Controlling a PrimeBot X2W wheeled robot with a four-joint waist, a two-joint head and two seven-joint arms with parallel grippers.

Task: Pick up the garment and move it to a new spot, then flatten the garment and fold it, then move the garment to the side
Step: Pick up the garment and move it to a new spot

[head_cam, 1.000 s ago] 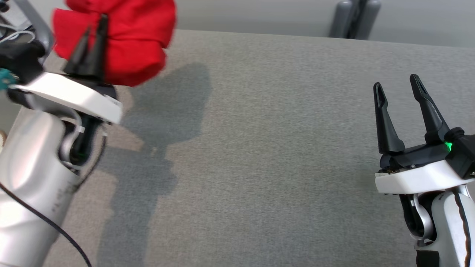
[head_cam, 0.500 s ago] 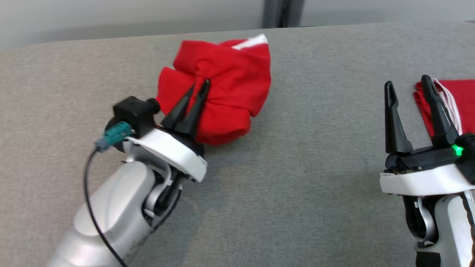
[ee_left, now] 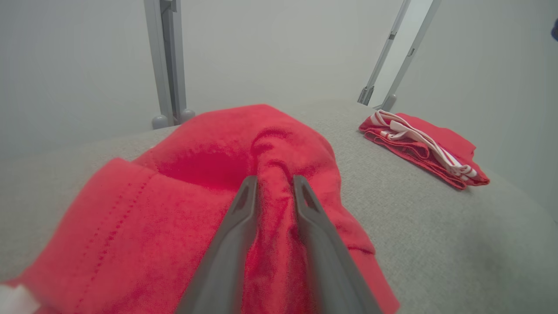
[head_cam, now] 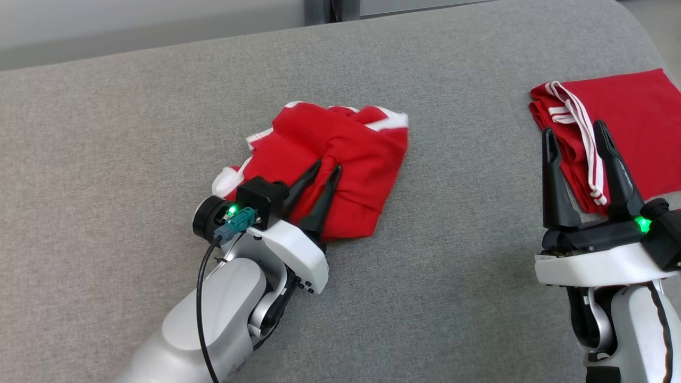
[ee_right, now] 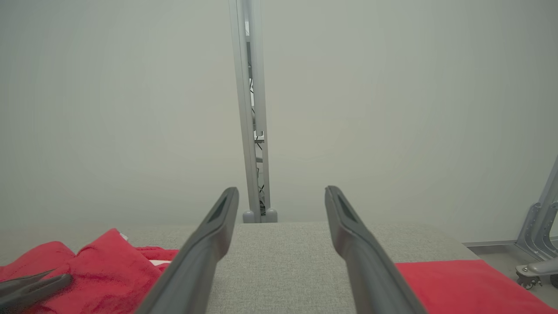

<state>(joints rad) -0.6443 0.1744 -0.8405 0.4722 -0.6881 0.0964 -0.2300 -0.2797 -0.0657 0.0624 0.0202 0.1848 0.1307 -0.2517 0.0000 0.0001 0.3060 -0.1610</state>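
Presently: garment (head_cam: 351, 154), red, crumpled, lying mid-tabletop (head_cam: 452, 298), nearer the far edge. Left gripper (head_cam: 329, 165): fingers narrowly parted astride a ridge of its cloth; whether pinched, cannot tell. Right gripper (head_cam: 574, 127): spread wide, empty, above folded red cloth (head_cam: 633, 117) at the right edge.

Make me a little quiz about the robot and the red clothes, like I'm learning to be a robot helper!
1. True or false: the right claw is shut tight.
2. Between the fingers of the left claw sits: A) a fold of the crumpled red garment B) a white sock C) nothing.
3. Fill in: the folded red garment with white stripes lies on the robot's ____ side.
Key: 1 false; 2 A; 3 right.
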